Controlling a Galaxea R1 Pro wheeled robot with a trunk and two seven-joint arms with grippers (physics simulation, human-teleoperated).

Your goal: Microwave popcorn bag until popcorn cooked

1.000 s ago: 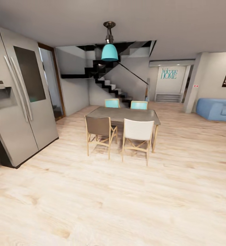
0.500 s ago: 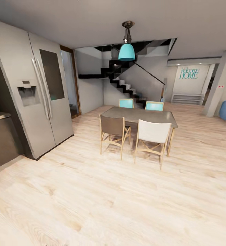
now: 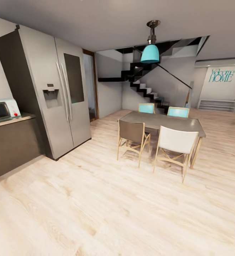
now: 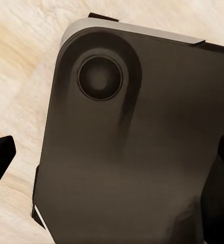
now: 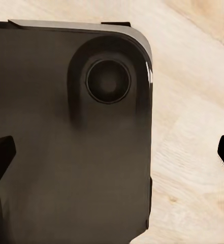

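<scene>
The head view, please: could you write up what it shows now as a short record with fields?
room: open living and dining area beside a kitchen corner
microwave: far left, on the countertop, door shut
fridge: steel, two doors, right of the microwave
dining table: middle right, four chairs around it
lamp: teal, hanging above the table
stairs: dark, behind the table
wall sign: teal "welcome HOME", far right
floor: pale wood
popcorn bag: not seen here

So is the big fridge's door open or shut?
Shut. Both doors of the fridge lie flat and flush, their long handles side by side, with no gap showing inside.
</scene>
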